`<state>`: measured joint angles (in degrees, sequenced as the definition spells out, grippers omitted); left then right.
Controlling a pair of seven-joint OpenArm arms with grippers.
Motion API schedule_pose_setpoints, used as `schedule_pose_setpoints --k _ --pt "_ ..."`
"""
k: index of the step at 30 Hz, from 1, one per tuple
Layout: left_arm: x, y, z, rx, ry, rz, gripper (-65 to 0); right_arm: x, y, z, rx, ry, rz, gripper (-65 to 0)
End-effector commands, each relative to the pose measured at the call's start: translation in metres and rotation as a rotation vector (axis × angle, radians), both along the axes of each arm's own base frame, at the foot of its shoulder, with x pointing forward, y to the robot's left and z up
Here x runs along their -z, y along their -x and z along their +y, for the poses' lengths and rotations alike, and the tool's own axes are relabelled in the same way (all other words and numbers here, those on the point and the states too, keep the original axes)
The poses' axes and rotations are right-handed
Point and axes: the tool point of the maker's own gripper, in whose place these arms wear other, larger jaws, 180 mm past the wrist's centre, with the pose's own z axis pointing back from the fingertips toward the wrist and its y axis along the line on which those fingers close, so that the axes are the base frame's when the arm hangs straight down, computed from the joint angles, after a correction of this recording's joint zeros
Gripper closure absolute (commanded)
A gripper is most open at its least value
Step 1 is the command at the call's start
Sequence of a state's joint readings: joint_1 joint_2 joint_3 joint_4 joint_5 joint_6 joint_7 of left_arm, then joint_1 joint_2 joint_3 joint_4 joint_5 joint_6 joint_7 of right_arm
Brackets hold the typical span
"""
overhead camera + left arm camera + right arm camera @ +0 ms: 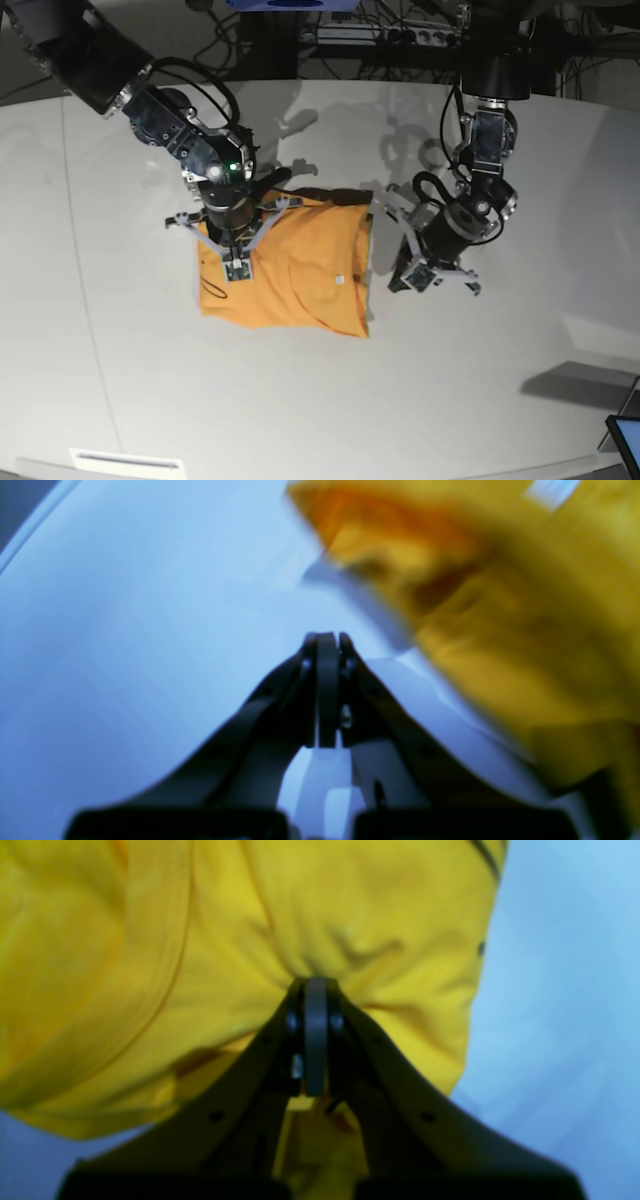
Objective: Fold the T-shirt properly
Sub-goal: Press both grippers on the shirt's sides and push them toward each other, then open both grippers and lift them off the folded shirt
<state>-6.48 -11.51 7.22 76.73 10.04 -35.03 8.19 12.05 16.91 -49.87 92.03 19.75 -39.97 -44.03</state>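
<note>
The right claw [237, 268], closed, is over the folded T-shirt [290, 265] on the worktop [480, 380], though a grip cannot be told; the left claw [422, 278], closed and empty, hangs beside it.

Orange-yellow T-shirt [290, 275], white table [480, 390]

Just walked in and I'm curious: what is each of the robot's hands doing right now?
Left hand: closed, empty, beside the T-shirt.
Right hand: closed, over the T-shirt; a grip cannot be told.
</note>
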Motion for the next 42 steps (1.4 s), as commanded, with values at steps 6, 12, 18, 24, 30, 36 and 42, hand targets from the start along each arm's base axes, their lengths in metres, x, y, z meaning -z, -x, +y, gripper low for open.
schedule_pose_setpoints --k 6,12,18,24,30,36,42 --pt "-0.017 -0.008 0.001 0.001 0.022 -0.051 0.0 -0.023 -0.019 0.002 -0.002 -0.013 -0.08 -0.3" --pt "-0.039 -0.01 0.001 0.019 0.004 -0.112 0.0 -0.048 -0.029 0.003 -0.02 -0.031 -0.145 -0.3" --pt "-0.056 -0.008 0.001 0.021 0.006 -0.162 0.0 -0.069 -0.022 0.008 -0.049 -0.072 -0.184 -0.3" --pt "-0.079 0.003 0.027 -0.046 0.05 -0.253 0.0 -0.078 -0.01 -0.001 -0.059 -0.082 -0.21 -0.3" --pt "-0.087 0.022 0.056 -0.097 0.077 -0.313 0.0 -0.09 -0.003 -0.019 -0.076 -0.067 -0.36 0.0" --pt "-0.098 0.041 0.077 -0.144 0.094 -0.374 0.0 -0.115 0.014 -0.028 -0.136 0.044 -0.627 0.0" --pt "-0.149 0.061 0.095 -0.224 0.327 -0.498 0.0 -0.148 0.045 -0.01 -0.197 0.177 -0.899 0.0"
